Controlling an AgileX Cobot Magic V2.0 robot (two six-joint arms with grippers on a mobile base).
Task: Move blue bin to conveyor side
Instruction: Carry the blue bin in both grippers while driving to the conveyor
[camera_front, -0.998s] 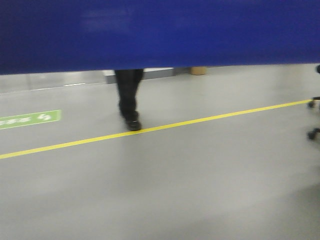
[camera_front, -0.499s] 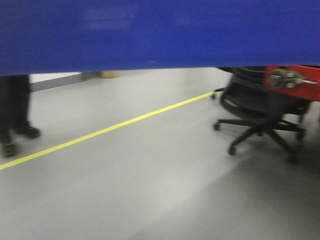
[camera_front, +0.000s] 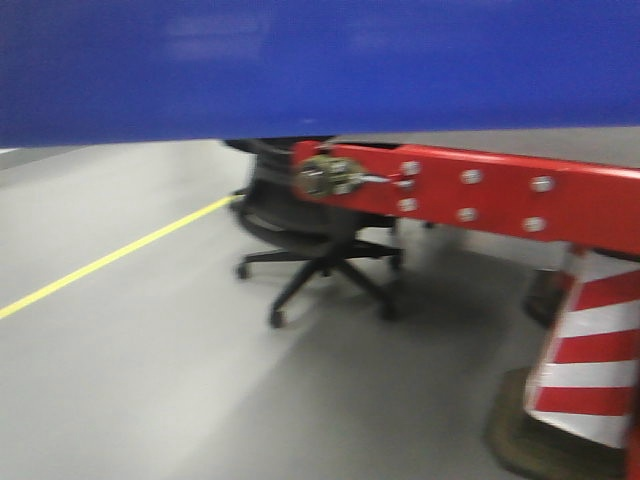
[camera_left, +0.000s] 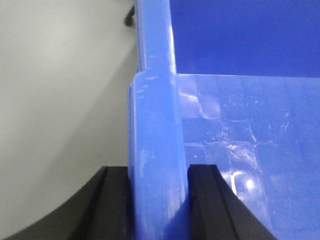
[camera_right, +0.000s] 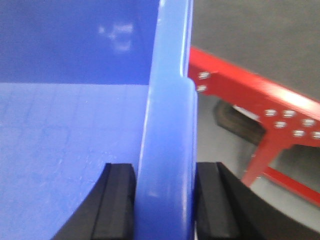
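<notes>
The blue bin (camera_front: 320, 70) fills the top of the front view as a wide glossy wall, held off the floor. In the left wrist view my left gripper (camera_left: 159, 200) is shut on the bin's thick left rim (camera_left: 155, 125), with one black finger (camera_left: 115, 200) outside and the other inside. Over on the bin's right rim (camera_right: 170, 115), my right gripper (camera_right: 165, 200) is shut the same way. The conveyor side shows as a dark grey belt (camera_right: 250, 30) bordered by a bolted red band (camera_right: 260, 95), just right of the bin. That red band (camera_front: 480, 195) also crosses the front view below the bin.
A black office chair (camera_front: 310, 250) stands on the grey floor behind the red band's left end. A yellow floor line (camera_front: 110, 258) runs at the left. A red and white striped cone (camera_front: 590, 370) stands at the lower right. A red frame leg (camera_right: 260, 160) slants down beside the bin.
The front view has swung right: the person's legs left on the left, the chair moved leftward, and the red band and striped cone came in. Bin stays held.
</notes>
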